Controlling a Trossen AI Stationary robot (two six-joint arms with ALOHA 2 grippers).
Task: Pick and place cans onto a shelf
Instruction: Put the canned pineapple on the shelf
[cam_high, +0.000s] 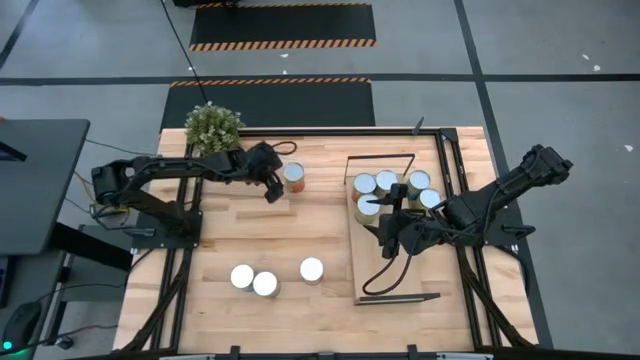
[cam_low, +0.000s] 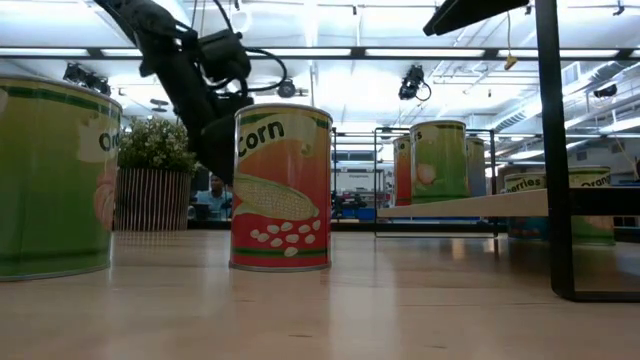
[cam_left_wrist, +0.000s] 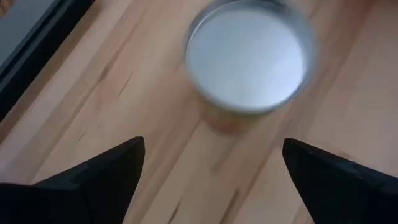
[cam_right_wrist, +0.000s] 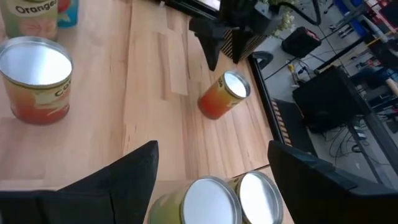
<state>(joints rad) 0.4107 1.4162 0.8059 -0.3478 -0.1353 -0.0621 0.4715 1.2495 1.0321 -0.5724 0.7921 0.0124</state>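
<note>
An orange corn can (cam_high: 294, 178) stands upright on the tabletop near the far middle; it is hidden in the low view (cam_low: 282, 187). My left gripper (cam_high: 272, 186) is open just to the can's left and touches nothing. In the left wrist view the can's silver top (cam_left_wrist: 245, 59) lies ahead of the open fingers (cam_left_wrist: 93, 180). Several cans (cam_high: 386, 181) stand on the light-wood shelf (cam_high: 400, 255). My right gripper (cam_high: 383, 214) is open and empty above those cans, two of whose tops (cam_right_wrist: 208, 199) show between its fingers. Three cans (cam_high: 265, 284) stand near the front edge.
A potted green plant (cam_high: 213, 125) stands at the far left corner, behind my left arm. The shelf's black metal frame (cam_high: 400, 290) rises at its ends. A large green can (cam_low: 50, 180) stands close to the low camera. Bare tabletop lies between the front cans and the shelf.
</note>
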